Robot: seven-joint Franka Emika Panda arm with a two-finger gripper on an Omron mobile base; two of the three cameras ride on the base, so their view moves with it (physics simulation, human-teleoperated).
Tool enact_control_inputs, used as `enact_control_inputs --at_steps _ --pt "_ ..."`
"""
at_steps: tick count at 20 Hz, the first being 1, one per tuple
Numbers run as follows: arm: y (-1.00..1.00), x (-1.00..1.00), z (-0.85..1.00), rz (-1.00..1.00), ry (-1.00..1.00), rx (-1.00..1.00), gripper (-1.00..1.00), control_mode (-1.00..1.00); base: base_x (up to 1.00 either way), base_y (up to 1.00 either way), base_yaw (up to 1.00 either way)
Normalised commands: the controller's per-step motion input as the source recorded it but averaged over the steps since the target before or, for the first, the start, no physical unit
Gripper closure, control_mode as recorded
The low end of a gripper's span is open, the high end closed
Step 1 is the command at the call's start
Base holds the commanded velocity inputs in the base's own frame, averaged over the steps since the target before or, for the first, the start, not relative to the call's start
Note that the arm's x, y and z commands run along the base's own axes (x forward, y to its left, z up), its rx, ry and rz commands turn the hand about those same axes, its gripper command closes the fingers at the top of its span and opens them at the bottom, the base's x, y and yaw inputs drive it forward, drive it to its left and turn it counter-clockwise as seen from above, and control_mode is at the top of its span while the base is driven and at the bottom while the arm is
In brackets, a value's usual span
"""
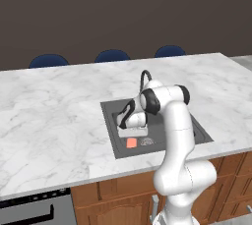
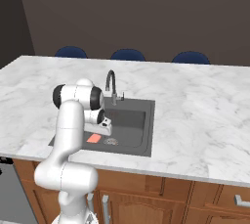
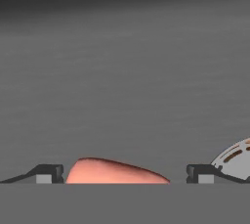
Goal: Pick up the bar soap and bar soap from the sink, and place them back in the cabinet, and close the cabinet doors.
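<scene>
A salmon-pink bar soap [image 1: 131, 143] lies flat on the floor of the dark grey sink [image 1: 110, 130], near the front wall and just beside the round drain strainer. Seen from the hand, the same bar [image 3: 114, 173] is a low rounded shape. The basin is recessed into the marble table, a dark arched faucet [image 2: 111, 85] behind it.

Evenly lit, flat rendering; soft, slightly blurred throughout. Dim far wall [image 1: 123, 8], bright marble counter [image 1: 49, 101], faint shadows, no glare.
</scene>
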Motion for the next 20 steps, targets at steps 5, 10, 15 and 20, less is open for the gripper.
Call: enact_control_inputs --at_steps 5,10,15,20 --pt "0.0 0.0 -0.08 0.0 0.01 0.0 -1.0 -1.0 0.0 0.0 0.0" --pt "0.01 0.0 -0.06 0.0 0.01 0.0 -1.0 -1.0 0.0 0.0 0.0" --pt "0.03 0.0 -0.04 0.0 0.02 0.0 -1.0 -1.0 0.0 0.0 0.0" --pt "0.03 0.0 -0.03 0.0 0.02 0.0 -1.0 -1.0 0.0 0.0 0.0"
